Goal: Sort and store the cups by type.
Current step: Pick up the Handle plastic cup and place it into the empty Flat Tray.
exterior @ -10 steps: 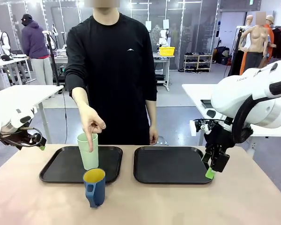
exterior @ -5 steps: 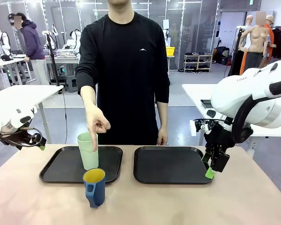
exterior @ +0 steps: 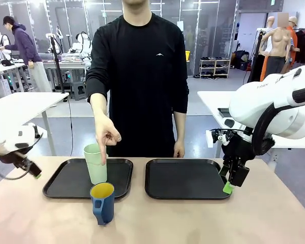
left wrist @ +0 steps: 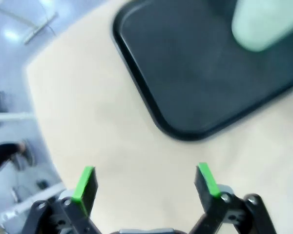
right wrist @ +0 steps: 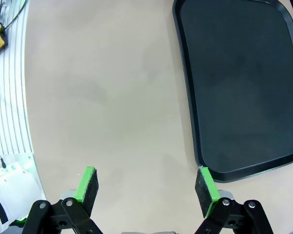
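The tall pale mint-green plastic tumbler (exterior: 95, 163) stands upright on the left black tray (exterior: 58, 189). The person's hand (exterior: 107, 135) points down at it, probably singling it out. The short dark blue handled mug with yellow inside (exterior: 102, 202) sits on the beige table (exterior: 193, 223) just near that tray, likely destined for the right black tray (exterior: 188, 179). The left gripper (exterior: 35, 175) and right gripper (exterior: 228, 187) hover at the outer sides, jaws wide and holding nothing, leaving the person room.
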Controlling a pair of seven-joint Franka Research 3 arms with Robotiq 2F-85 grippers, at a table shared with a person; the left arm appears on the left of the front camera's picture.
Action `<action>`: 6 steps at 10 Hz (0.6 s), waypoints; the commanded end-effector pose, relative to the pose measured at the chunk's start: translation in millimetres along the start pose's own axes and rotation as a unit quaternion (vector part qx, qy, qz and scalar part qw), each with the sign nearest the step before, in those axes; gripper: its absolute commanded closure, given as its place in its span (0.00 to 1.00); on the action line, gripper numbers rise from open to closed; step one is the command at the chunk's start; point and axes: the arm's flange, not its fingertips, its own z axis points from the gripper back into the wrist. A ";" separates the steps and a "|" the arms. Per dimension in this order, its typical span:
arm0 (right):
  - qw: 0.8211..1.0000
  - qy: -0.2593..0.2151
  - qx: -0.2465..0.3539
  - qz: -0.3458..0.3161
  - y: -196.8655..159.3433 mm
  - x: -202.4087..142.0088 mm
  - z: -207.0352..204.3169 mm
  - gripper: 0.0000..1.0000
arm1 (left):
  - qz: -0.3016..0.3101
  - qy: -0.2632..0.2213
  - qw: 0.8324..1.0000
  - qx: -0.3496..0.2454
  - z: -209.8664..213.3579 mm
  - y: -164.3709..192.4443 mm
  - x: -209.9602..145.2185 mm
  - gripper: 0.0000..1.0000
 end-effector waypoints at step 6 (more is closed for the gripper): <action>1.000 -0.003 -0.006 -0.002 2.0 -2.0 0.5 0.00 | -0.435 0.019 0.897 -0.078 19.3 -25.3 -30.4 0.00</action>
